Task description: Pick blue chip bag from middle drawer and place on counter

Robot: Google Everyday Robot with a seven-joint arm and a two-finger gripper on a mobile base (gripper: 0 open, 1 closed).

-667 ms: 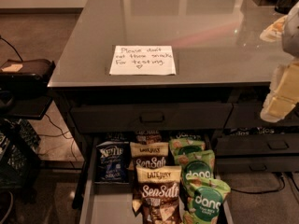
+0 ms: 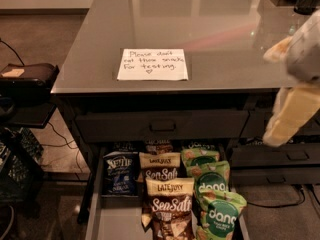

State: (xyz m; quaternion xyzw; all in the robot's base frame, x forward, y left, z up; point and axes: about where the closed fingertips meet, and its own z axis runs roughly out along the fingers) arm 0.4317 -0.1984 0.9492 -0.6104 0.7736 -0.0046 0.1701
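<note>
The blue chip bag [image 2: 121, 173] lies in the left row of the open middle drawer [image 2: 112, 219], white lettering at its top. The grey counter [image 2: 210, 29] above bears a white handwritten note [image 2: 152, 64]. My gripper [image 2: 292, 114] shows as a blurred cream shape at the right edge, level with the counter's front edge. It is well to the right of and above the blue bag and holds nothing that I can see.
Brown-and-cream Sea Salt bags [image 2: 169, 204] fill the drawer's middle row and green dang bags [image 2: 212, 184] the right row. A shut drawer front [image 2: 162, 125] sits under the counter. More shut drawers [image 2: 295, 156] are at right. A black device [image 2: 27, 76] and crate [image 2: 17, 169] stand at left.
My gripper has shifted a little to the left and lower along the right edge. The bags, the drawer and the note have not moved.
</note>
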